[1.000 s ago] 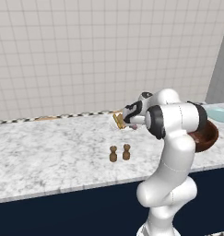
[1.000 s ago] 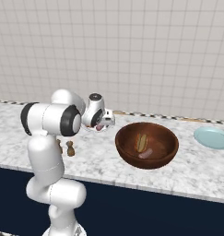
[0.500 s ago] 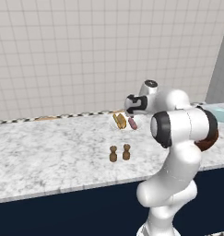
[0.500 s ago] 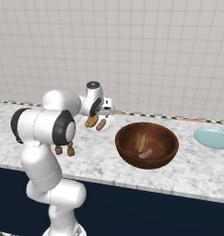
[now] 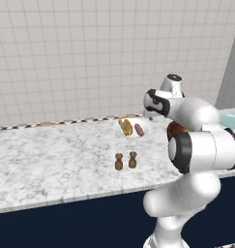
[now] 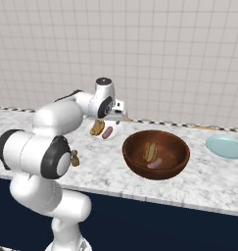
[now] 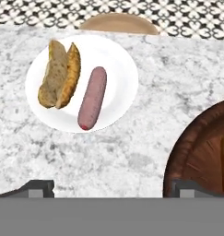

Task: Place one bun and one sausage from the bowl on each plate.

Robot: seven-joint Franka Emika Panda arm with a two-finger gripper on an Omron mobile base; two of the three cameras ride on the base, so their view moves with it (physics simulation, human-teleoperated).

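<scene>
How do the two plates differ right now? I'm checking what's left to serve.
The white plate holds a bun and a sausage side by side; the blue plate is bare. The white plate sits left of the bowl, toward the wall; the blue plate sits to the bowl's right. Both are small, round, shallow, and flat on the counter.
</scene>
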